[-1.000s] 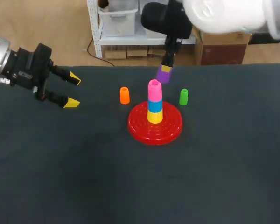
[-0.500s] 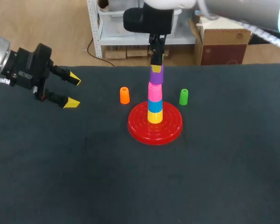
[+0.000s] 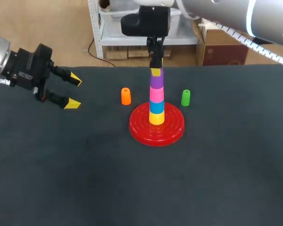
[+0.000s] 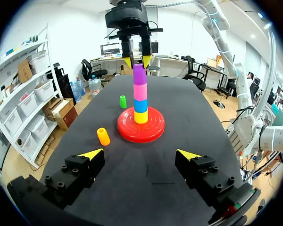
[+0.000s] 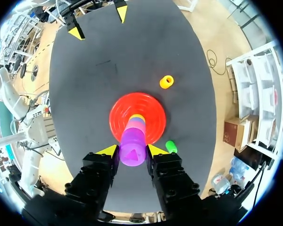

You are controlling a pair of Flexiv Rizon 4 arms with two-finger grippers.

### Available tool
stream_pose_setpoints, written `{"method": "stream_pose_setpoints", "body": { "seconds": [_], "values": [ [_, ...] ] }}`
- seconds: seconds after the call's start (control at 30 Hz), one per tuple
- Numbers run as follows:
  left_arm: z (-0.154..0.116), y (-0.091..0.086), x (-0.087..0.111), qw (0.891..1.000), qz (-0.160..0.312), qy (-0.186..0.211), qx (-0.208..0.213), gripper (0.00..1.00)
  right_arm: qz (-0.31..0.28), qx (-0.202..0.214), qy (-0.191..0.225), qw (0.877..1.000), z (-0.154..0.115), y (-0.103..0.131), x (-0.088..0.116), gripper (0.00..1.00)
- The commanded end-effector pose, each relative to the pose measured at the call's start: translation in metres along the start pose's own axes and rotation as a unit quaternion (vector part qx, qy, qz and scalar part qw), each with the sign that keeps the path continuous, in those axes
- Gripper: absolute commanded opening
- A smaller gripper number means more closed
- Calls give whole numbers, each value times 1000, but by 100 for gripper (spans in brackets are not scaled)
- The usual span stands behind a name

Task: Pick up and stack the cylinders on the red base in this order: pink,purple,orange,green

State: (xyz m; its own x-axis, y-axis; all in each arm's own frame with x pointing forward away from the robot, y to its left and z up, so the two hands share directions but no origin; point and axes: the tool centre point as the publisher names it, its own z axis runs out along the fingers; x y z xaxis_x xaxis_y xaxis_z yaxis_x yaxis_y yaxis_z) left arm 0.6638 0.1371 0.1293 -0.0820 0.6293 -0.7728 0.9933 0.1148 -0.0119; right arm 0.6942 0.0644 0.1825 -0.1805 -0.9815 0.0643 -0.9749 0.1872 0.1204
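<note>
In the head view, your right hand (image 3: 155,71) grips the purple cylinder (image 3: 156,81), seated on the pink cylinder (image 3: 156,94) over the red base (image 3: 172,129); the orange cylinder (image 3: 126,96) stands at the base's 10 o'clock, the green cylinder (image 3: 186,97) at 2 o'clock. In the left wrist view, your left hand (image 4: 139,154) is open. In the right wrist view, both fingertips (image 5: 109,150) press the purple cylinder's sides.
</note>
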Motion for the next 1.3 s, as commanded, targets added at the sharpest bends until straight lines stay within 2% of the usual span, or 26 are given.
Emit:
{"method": "stream_pose_setpoints", "body": {
  "seconds": [0.03, 0.23, 0.37, 0.4, 0.43, 0.47, 0.63, 0.7, 0.77, 0.97, 1.07, 1.13, 1.3],
  "values": [
    [0, -1, 1, 1000, 1, -1, -2, 100, -4, -8, 9, 1000, 11, 0, -6, 0],
    [0, -1, 1, 1000, 1, -1, -2, 100, 5, -10, 16, 1000, 18, 4, -2, 0],
    [0, -1, 1, 1000, 1, -1, -2, 100, 23, -4, 0, 1000, 16, 11, 4, 0],
    [0, -1, 1, 1000, 1, -1, -2, 100, 29, 2, -6, 1000, 12, 13, 5, 20],
    [0, -1, 1, 1000, 1, -1, -2, 100, 35, 8, -16, 999, 7, 14, 5, 64],
    [0, -1, 1, 1000, 1, -1, -2, 100, 38, 16, -30, 999, 1, 15, 5, 100],
    [0, -1, 1, 1000, 1, -1, -2, 100, 30, 35, -95, 994, -31, 10, -10, 100],
    [0, -1, 1, 1000, 1, -1, -2, 100, 18, 29, -106, 994, -39, 5, -22, 100],
    [0, -1, 1, 1000, 1, -1, -2, 100, 2, 22, -99, 995, -40, -1, -37, 100],
    [0, -1, 1, 1000, 1, -1, -2, 100, -35, -23, -65, 997, -6, -15, -86, 100],
    [0, -1, 1, 1000, 1, -1, -2, 100, -37, -38, -63, 997, 16, -20, -105, 100],
    [0, -1, 1, 1000, 1, -1, -2, 100, -29, -47, -70, 996, 30, -24, -113, 100],
    [0, -1, 1, 1000, 1, -1, -2, 100, 0, -33, -58, 998, 61, -35, -121, 100]
  ]
}}
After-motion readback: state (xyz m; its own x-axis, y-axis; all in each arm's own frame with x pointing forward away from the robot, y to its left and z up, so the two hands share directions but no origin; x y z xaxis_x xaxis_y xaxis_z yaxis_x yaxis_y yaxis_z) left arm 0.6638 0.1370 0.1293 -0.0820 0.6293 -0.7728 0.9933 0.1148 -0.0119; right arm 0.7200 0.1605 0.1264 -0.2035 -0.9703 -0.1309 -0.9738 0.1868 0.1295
